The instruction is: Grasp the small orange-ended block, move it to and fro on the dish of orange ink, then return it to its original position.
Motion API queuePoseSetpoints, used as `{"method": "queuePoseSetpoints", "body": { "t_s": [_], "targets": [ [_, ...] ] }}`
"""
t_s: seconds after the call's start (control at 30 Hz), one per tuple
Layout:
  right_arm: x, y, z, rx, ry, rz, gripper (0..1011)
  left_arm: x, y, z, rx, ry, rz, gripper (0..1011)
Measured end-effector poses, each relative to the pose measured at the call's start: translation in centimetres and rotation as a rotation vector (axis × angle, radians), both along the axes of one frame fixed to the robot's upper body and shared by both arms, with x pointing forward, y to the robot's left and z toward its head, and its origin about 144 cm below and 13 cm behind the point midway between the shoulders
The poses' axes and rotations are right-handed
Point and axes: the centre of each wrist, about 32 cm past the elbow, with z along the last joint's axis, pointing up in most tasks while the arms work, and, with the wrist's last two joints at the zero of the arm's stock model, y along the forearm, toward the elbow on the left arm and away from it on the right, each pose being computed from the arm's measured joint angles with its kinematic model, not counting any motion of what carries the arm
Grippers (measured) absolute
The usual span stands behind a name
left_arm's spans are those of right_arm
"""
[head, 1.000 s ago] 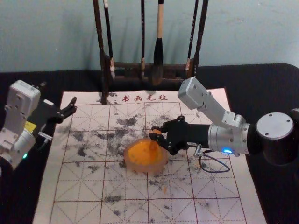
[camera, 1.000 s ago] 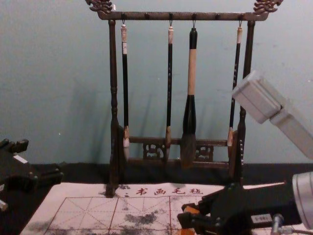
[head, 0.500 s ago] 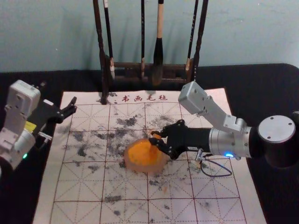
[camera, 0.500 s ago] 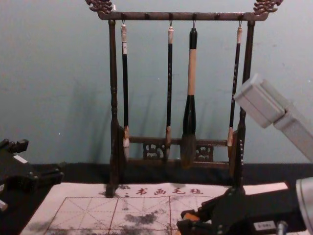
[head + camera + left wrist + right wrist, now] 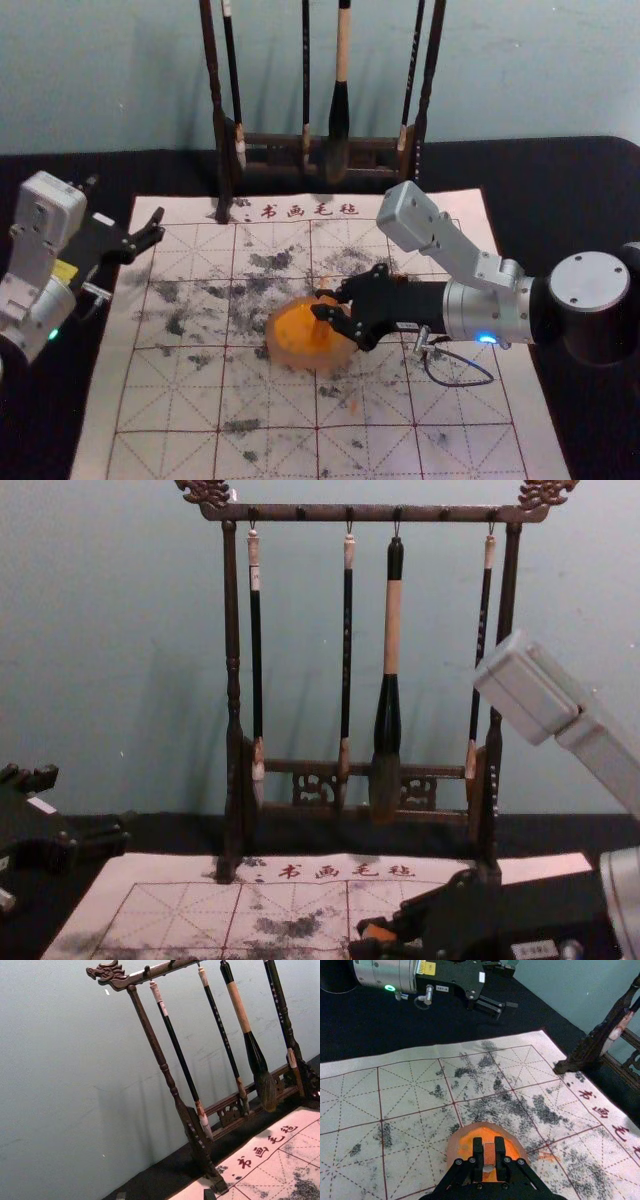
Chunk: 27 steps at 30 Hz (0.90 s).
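Note:
My right gripper (image 5: 322, 303) reaches in from the right over the ink dish (image 5: 290, 352) and is shut on the orange block (image 5: 321, 322). The dish is round and pale-rimmed, with orange ink inside. In the right wrist view the block (image 5: 489, 1153) stands between the fingertips of the right gripper (image 5: 490, 1156), above the ink; its lower end blends with the orange. The chest view shows the block (image 5: 378, 933) in the right gripper (image 5: 372, 939) at the lower right. My left gripper (image 5: 155, 228) is parked open at the sheet's left edge.
A dark wooden rack (image 5: 222, 150) with several hanging brushes stands at the sheet's back edge, the thick brush (image 5: 338, 130) right of its middle. The ink-stained gridded sheet (image 5: 180, 400) lies under the dish. Orange marks (image 5: 547, 1156) show on the sheet beside the dish.
The right gripper, still holding the block, has shifted slightly toward the left and nearer the robot over the dish. The left arm and the dish have stayed where they were.

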Motion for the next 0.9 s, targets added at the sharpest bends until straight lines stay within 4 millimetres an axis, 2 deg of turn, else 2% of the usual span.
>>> {"method": "queuePoseSetpoints", "body": {
  "t_s": [0.9],
  "targets": [
    [0.1, 1.9, -0.1, 0.013, 0.01, 0.015, 133, 0.0, 0.0, 0.0, 0.0, 0.0, 0.0, 1001]
  ]
}}
